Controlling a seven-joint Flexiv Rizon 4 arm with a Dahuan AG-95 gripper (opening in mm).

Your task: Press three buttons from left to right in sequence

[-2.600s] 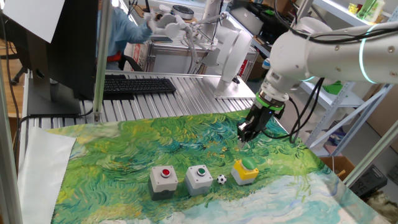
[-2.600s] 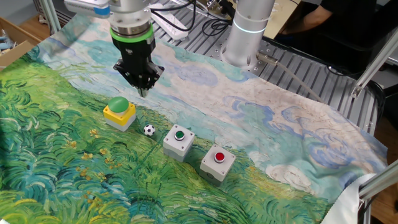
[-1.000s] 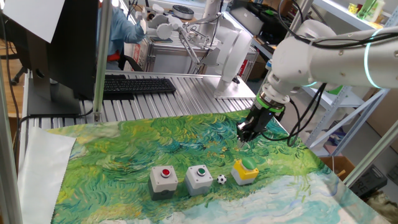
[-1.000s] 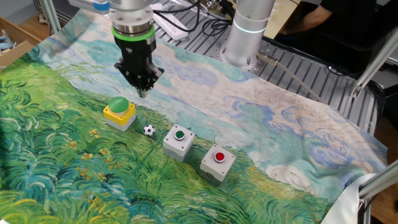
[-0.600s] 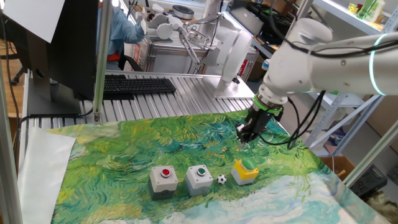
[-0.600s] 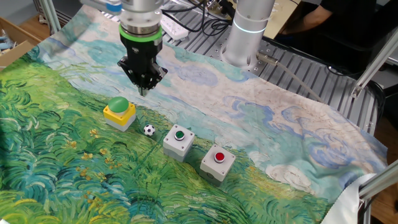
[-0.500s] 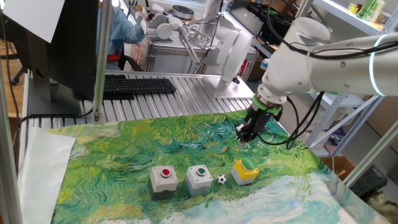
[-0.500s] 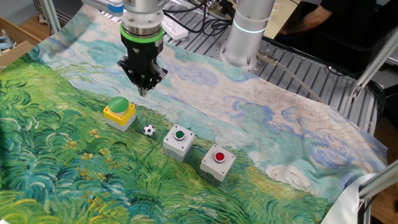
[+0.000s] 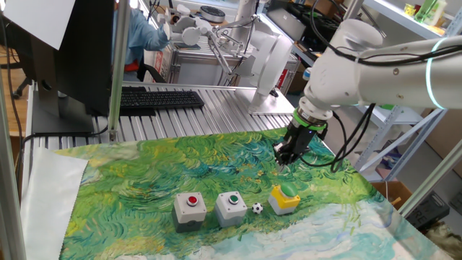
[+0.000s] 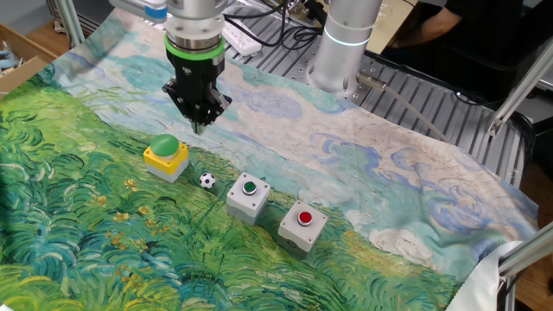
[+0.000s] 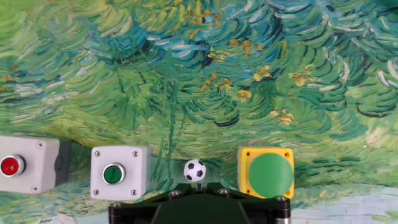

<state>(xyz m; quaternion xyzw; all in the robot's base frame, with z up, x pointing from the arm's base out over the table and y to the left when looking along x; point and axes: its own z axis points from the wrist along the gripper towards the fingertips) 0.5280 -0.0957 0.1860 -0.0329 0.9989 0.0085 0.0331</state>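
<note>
Nearest the camera in one fixed view, lined up along the front of the painted cloth [image 9: 144, 173]: grey box with red button [image 9: 190, 209] at the left, grey box with green button [image 9: 231, 206] just beside it, then a tiny soccer-patterned ball [image 9: 258, 208], then the yellow box with green button [image 9: 285, 198] at the right. Boxes apart from one another, none touching; ball between the grey green-button box and the yellow one, close to both. Same row in the hand view — red button [image 11: 9, 165] at the left edge, green button [image 11: 114, 173] next, ball [image 11: 195, 170] near centre, yellow box [image 11: 265, 172] to the right.

Farther back, above the cloth and behind the yellow box: the gripper [image 9: 284, 157], pointing down, hanging off the white arm [image 9: 361, 58] — not touching any box. From the other fixed view, gripper [image 10: 198, 122] above bare cloth beyond the yellow box [image 10: 166, 156]. Fingertips dark and small, together; gripper closed.

Beyond the cloth: ribbed metal tabletop [image 9: 209, 108], black keyboard [image 9: 160, 100] on it.
</note>
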